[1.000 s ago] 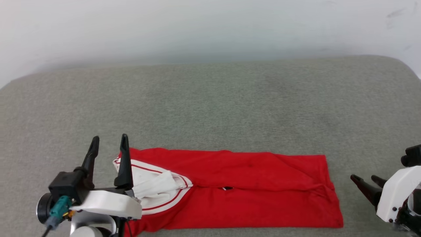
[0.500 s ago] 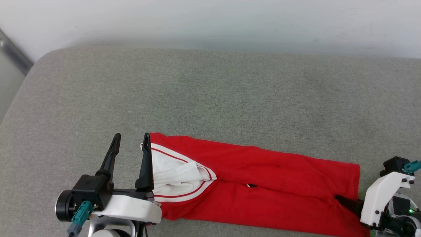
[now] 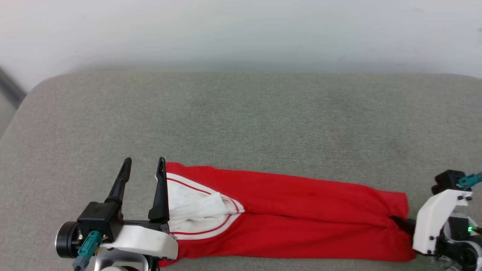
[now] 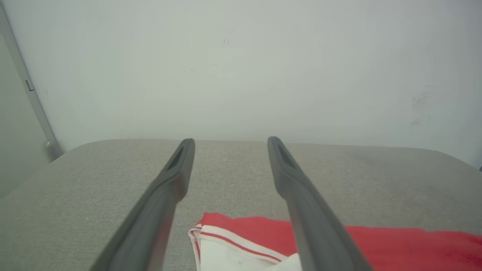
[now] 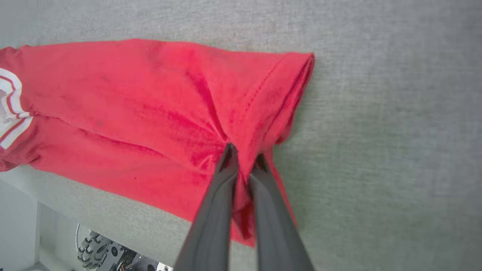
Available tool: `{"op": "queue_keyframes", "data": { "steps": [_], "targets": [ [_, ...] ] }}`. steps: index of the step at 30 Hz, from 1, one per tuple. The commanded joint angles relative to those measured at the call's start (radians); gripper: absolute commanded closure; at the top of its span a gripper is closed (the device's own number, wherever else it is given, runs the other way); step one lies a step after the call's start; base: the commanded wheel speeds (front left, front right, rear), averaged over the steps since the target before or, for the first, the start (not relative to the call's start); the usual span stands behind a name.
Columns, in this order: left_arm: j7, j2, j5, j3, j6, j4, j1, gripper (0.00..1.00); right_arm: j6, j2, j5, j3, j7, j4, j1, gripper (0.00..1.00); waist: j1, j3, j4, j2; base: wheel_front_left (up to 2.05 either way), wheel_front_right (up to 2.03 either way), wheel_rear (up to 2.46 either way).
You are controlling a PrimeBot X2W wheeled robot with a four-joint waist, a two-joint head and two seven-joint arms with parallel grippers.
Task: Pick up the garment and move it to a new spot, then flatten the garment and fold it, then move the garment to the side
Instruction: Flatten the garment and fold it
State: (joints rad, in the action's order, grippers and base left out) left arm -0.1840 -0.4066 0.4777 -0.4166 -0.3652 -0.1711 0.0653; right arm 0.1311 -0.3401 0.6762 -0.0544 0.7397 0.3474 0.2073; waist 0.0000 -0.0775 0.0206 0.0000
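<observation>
Right wrist view is showing the right gripper point(image 5: 243, 152) pinching the hem of the garment point(image 5: 131, 98), a folded red strip lying along the near edge of the grey padded surface point(image 3: 241, 120). The left gripper point(image 3: 144, 162) is hanging spread and empty at that surface's near left, beside the sleeve end. The cover is looking clingy, so I'm advising lifting the hem clear before carrying. A pale wall point(image 3: 241, 30) is rising beyond the surface's far edge.

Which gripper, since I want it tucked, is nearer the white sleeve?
Left. The left gripper is open with one finger at the edge of the white sleeve; the right gripper is shut on the garment at its red hem, the opposite end.
</observation>
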Motion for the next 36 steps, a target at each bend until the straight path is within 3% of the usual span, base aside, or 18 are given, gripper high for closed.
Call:
{"op": "queue_keyframes", "data": {
  "steps": [1, 10, 16, 23, 28, 31, 36],
  "targets": [
    [0.001, -0.006, -0.002, 0.003, -0.005, -0.006, -0.007, 0.0, -0.001, -0.02, -0.009, 0.012, 0.001, 0.003, 0.013, 1.0, 0.0, 0.01, -0.016, 0.0, 0.0, 0.0, 0.0],
    [0.002, -0.012, 0.002, 0.011, -0.022, -0.013, -0.021, 0.0, 0.0, -0.069, -0.043, 0.197, -0.025, 0.031, 0.011, 1.0, 0.0, 0.009, -0.066, 0.0, 0.0, 0.0, 0.0],
    [0.001, -0.008, 0.009, 0.009, -0.021, -0.006, -0.027, 0.0, 0.0, 0.053, 0.111, 0.305, 0.066, -0.008, 0.04, 1.0, 0.0, 0.008, -0.081, 0.0, 0.0, 0.0, 0.0],
    [0.011, -0.011, 0.007, -0.005, -0.012, 0.003, -0.004, 0.0, 0.0, 0.248, 0.448, 0.325, 0.28, -0.076, 0.033, 1.0, 0.0, 0.006, -0.068, 0.0, 0.0, 0.0, 0.0],
    [0.023, -0.007, 0.005, -0.02, -0.003, 0.006, 0.012, 0.0, 0.0, 0.292, 0.599, 0.259, 0.306, -0.059, 0.064, 1.0, 0.0, 0.005, -0.039, 0.0, 0.0, 0.0, 0.0],
    [0.03, -0.004, 0.005, -0.028, 0.002, 0.009, 0.03, 0.0, 0.0, 0.293, 0.689, 0.142, 0.243, -0.028, 0.084, 1.0, 0.0, -0.001, -0.015, 0.0, 0.0, 0.0, 0.0],
    [0.034, 0.005, 0.004, -0.04, 0.009, 0.013, 0.046, 0.0, 0.0, 0.29, 0.71, -0.023, 0.123, 0.008, 0.112, 1.0, 0.0, -0.019, 0.023, 0.0, 0.0, 0.0, 0.0]
  ]
}}
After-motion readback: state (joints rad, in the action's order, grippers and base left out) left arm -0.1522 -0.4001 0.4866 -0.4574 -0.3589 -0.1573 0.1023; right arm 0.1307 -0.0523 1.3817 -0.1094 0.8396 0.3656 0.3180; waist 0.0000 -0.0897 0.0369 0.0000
